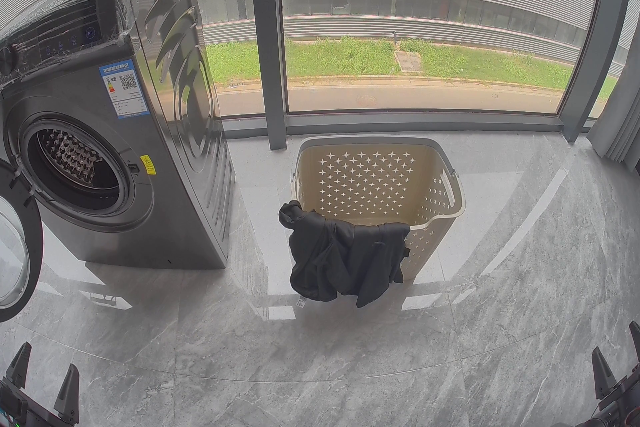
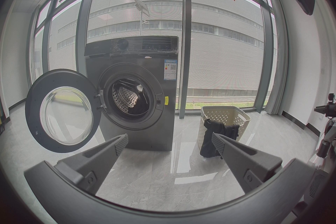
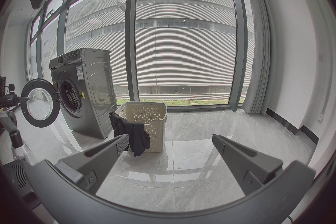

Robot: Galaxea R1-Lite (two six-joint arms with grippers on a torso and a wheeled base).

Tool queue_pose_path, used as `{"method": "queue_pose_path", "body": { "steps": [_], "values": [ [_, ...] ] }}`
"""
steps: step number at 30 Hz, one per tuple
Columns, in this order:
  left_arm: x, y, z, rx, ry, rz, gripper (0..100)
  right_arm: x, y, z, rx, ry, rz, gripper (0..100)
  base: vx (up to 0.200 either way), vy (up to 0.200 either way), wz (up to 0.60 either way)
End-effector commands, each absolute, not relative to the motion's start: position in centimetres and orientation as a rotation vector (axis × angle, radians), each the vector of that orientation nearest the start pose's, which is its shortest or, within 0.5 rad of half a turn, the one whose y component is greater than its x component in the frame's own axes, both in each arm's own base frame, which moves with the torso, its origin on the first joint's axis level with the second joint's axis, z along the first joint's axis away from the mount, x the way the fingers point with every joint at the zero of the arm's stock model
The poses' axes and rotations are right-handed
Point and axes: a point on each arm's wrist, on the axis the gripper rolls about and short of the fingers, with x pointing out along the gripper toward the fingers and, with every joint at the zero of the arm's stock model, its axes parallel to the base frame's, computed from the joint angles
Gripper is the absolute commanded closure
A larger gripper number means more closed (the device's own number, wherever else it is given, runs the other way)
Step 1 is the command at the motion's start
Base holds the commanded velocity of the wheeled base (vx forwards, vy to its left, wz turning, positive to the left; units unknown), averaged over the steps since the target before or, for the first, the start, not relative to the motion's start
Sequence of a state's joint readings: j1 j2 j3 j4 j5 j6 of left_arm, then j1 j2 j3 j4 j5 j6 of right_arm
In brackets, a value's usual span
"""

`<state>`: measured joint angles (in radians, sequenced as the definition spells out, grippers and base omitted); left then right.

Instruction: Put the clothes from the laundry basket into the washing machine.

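One washing machine (image 1: 133,135) is standing on the floor (image 1: 333,368), with one round door (image 1: 17,248) hanging open. Two stickers are showing on its front: one blue-and-white label (image 1: 124,89) and one small yellow tag (image 1: 148,165). One laundry basket (image 1: 373,181) is sitting beside it. One dark garment (image 1: 343,261) is hanging over the basket's rim; whether more clothes are lying inside cannot be told. Two claws are showing, the left claw (image 1: 47,358) and the right claw (image 1: 615,338), each carrying two fingers.
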<state>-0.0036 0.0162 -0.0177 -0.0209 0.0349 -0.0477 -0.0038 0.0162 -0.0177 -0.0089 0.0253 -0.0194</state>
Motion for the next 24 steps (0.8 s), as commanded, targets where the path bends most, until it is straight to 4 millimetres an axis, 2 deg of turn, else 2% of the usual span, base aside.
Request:
{"method": "queue_pose_path", "body": {
  "steps": [1,8,15,24],
  "values": [
    [-2.28,0.09,7.81,-0.048,-0.022,0.032,0,-2.25,0.07,7.65,-0.02,-0.005,0.021,0,0.0,0.0,0.0],
    [-2.28,0.07,7.81,-0.052,-0.022,0.026,0,-2.25,0.07,7.65,-0.02,-0.005,0.021,0,0.0,0.0,0.0],
    [-2.28,0.07,7.81,-0.052,-0.022,0.026,0,-2.25,0.07,7.65,-0.02,-0.005,0.023,0,0.2,0.0,0.0],
    [-2.28,0.08,7.81,-0.049,-0.022,0.03,0,-2.25,0.07,7.65,-0.02,-0.005,0.023,0,0.0,0.0,0.0]
  ]
}}
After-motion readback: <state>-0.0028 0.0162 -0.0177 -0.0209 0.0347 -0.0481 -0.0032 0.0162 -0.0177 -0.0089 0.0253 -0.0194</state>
